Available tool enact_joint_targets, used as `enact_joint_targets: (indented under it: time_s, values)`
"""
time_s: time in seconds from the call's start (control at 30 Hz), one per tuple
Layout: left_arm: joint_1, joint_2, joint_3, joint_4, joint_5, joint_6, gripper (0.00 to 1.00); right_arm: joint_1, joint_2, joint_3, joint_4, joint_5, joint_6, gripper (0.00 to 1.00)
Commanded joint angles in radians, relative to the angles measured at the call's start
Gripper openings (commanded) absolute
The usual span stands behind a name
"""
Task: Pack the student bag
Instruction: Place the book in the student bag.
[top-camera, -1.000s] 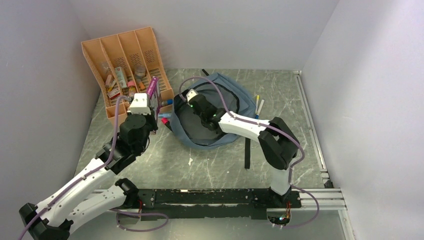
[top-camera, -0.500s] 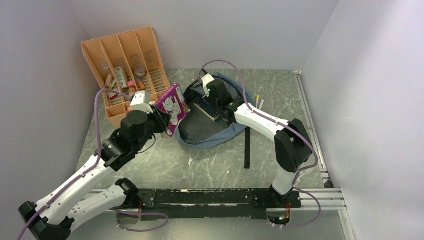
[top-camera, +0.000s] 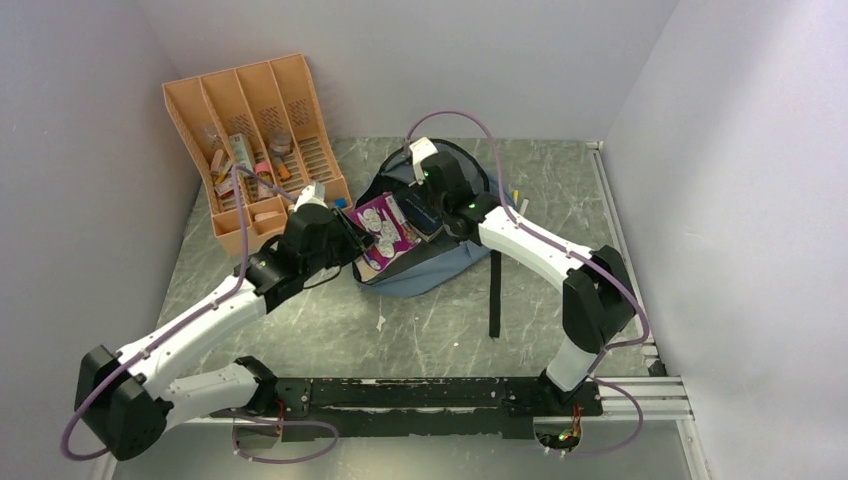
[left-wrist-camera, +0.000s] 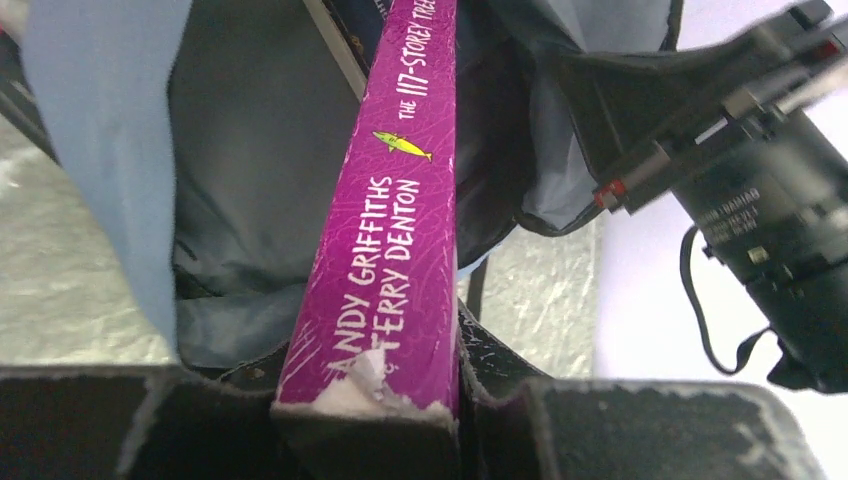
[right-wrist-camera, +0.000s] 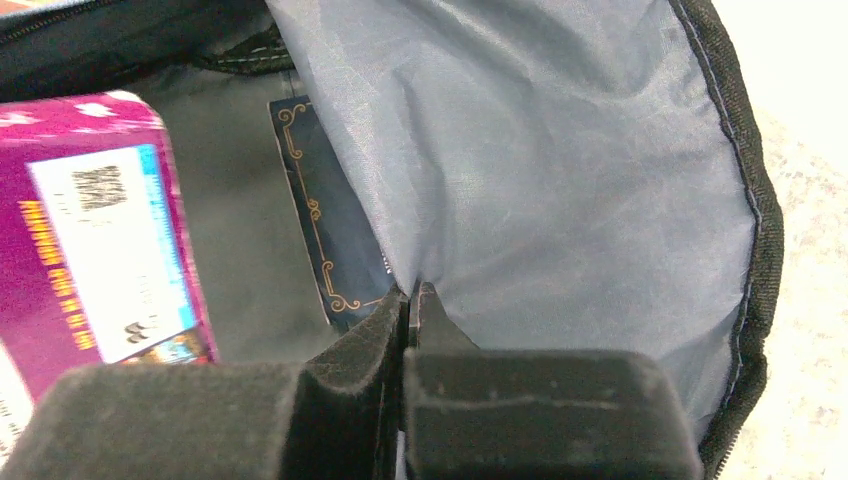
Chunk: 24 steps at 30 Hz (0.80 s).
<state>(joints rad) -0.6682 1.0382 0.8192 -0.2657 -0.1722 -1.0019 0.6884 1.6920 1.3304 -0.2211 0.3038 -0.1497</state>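
The grey-blue student bag (top-camera: 440, 268) lies open at mid table. My left gripper (top-camera: 350, 228) is shut on a purple book (top-camera: 382, 228), holding it by the spine end (left-wrist-camera: 385, 260), with the book's far end inside the bag's mouth. My right gripper (top-camera: 432, 205) is shut on the bag's upper flap (right-wrist-camera: 560, 170) and holds it lifted. A dark blue book with gold trim (right-wrist-camera: 325, 230) lies inside the bag behind the flap. The purple book's back cover (right-wrist-camera: 90, 240) shows at the left of the right wrist view.
An orange slotted file rack (top-camera: 255, 140) with small items stands at the back left. Pens (top-camera: 518, 208) lie on the table right of the bag. A black strap (top-camera: 494, 292) trails toward the front. Walls close in left, back and right.
My left arm has swung right and tipped the purple book flat into the bag's mouth. My right gripper has lifted the flap up and back.
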Motion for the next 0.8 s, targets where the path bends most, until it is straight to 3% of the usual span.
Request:
enact_joint_targets:
  time_s: [0.0, 0.27, 0.77]
  values:
    - [0.04, 0.051, 0.029, 0.196, 0.121, -0.165, 0.05, 0.0, -0.076, 0.014, 0.118, -0.024, 0.041, 0.0]
    - [0.105, 0.217, 0.048, 0.368, 0.191, -0.246, 0.05, 0.002, -0.111, -0.022, 0.14, -0.041, 0.057, 0.0]
    - [0.134, 0.641, 0.158, 0.929, 0.317, -0.276, 0.05, 0.014, -0.16, -0.088, 0.154, -0.084, 0.122, 0.0]
